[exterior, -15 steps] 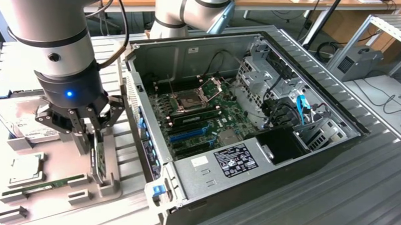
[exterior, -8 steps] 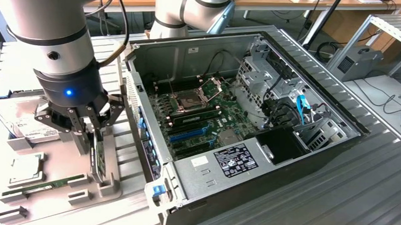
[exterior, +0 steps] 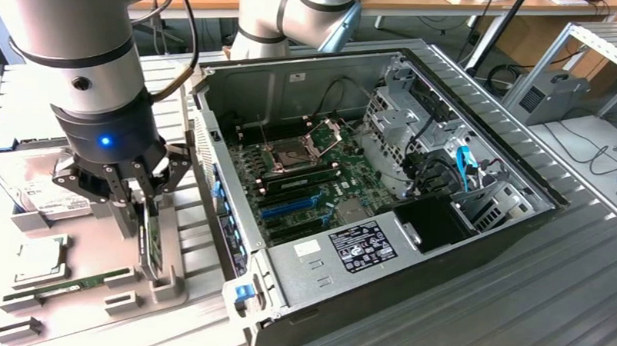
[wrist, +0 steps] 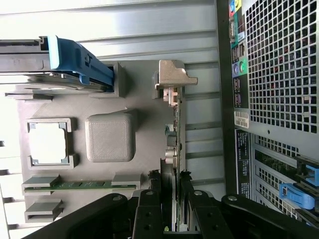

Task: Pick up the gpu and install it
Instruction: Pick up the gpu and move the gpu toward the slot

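Observation:
The gpu is a thin dark card standing on edge in a grey holder on the fixture plate, at the exterior view's left beside the open computer case. In the wrist view the gpu shows edge-on, with its silvery bracket at the far end. My gripper is lowered straight over the card. Its black fingers straddle both faces, but my gripper is not shut on it. The card still sits in its holder.
A silver hard drive, a processor chip and a green memory stick lie on the same plate. Inside the case the motherboard shows blue slots. The case's perforated rear wall stands close beside the card.

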Controlling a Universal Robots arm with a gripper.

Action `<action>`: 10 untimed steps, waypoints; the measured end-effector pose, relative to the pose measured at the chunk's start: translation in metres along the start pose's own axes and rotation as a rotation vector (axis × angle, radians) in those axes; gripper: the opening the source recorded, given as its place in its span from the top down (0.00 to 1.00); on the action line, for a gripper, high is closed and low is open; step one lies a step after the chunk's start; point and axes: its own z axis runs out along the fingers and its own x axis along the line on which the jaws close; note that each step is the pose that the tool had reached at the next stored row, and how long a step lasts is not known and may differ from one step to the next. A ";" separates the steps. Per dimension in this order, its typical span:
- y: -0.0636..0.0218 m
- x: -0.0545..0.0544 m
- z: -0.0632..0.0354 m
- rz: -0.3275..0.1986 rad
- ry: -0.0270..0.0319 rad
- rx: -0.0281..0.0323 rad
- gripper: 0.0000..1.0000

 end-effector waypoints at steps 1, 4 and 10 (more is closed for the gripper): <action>0.0000 0.000 -0.0002 0.000 0.0000 -0.0002 0.74; 0.0000 0.000 -0.0012 0.000 0.0002 -0.0004 0.74; -0.0001 0.000 -0.0030 0.000 0.0000 -0.0014 0.74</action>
